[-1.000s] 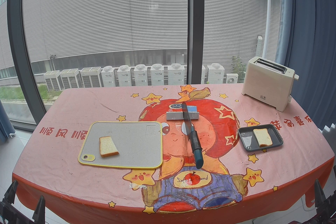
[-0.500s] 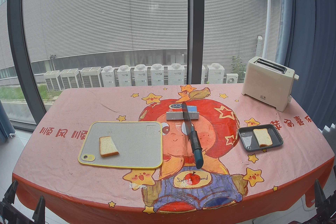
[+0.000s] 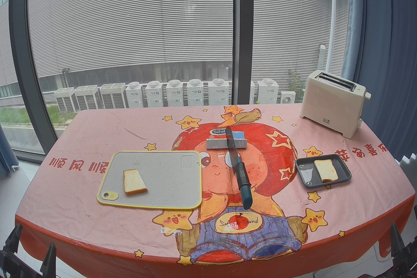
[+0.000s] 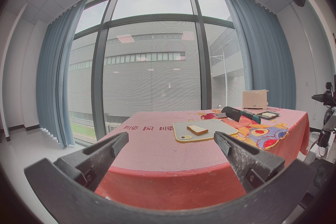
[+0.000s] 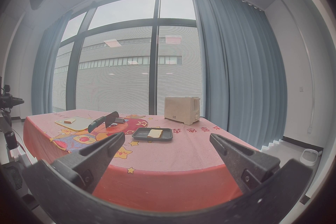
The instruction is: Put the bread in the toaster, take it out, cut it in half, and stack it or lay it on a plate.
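Table draped in a cartoon-printed tablecloth (image 3: 87, 222), set before a window. A grey cutting board (image 3: 169, 179) with yellow edging lies on the robot's left half. On it the left bread piece (image 3: 134, 182), a cut half-slice, lies flat near the corner with the hanging hole.

At centre a knife (image 3: 239, 170) lies with its dark handle toward the robot. Its blade crosses a small grey knife rest (image 3: 215, 143) and covers the middle of that rest.

To the right, a dark plate (image 3: 306, 173), rectangular, carries the right bread piece (image 3: 325, 170) flat in its right half; a pale glare patch blurs the bare half. The toaster (image 3: 332, 104) stands upright at the far right corner. Its slots appear as dark strips seen at a slant, and what they contain cannot be made out.

The left gripper (image 4: 170, 138) hangs off the table's near-left side, jaws spread wide, holding nothing. The right gripper (image 5: 167, 138) hangs off the near-right side in the same state. In the head view the fingers (image 3: 48, 255) are cut off by the lower edge.
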